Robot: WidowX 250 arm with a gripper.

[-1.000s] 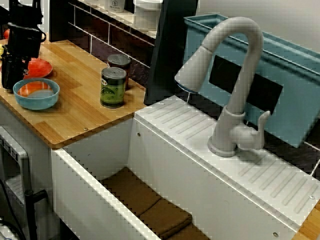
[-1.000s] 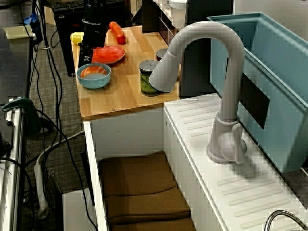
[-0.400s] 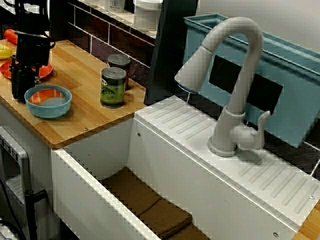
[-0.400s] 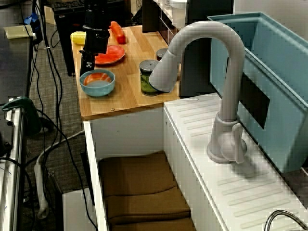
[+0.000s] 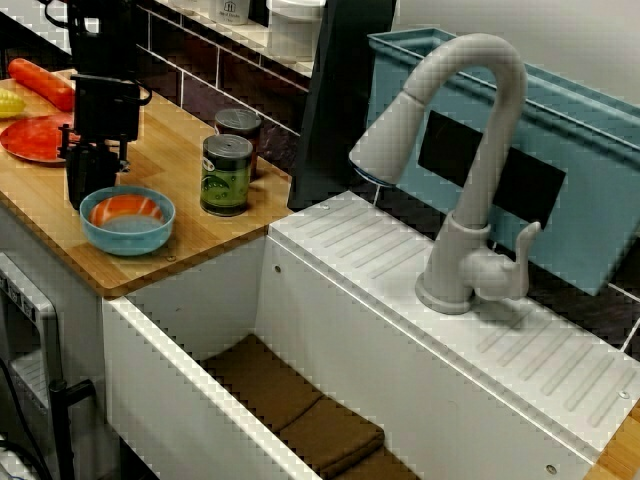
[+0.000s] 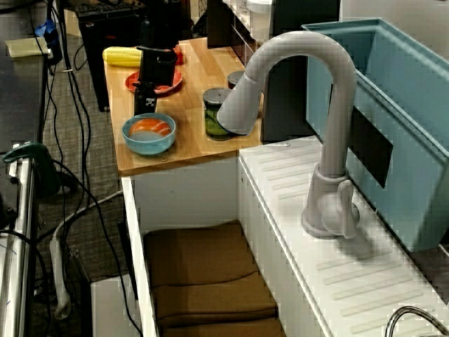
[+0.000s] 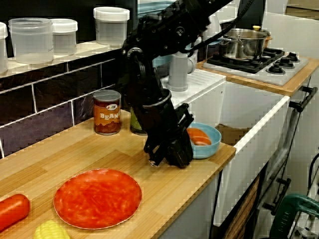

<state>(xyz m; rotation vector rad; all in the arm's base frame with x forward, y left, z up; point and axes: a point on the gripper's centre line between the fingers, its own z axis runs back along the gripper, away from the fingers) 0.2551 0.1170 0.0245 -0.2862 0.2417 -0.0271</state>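
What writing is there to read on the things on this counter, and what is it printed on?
"BEAN", perhaps with a last letter curving out of sight: on the red-brown can by the tiled wall, in the view along the counter.
Green can: its label has print, too blurred to read.
Blue bowl and red plate: no writing.

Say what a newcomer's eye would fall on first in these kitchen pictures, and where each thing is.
The black gripper stands out, down on the wooden counter right at the rim of a blue bowl holding something orange, near the counter's edge by the white sink. Next comes the big grey faucet arching over that sink, and the red plate flat on the counter, on the other side of the gripper from the bowl.
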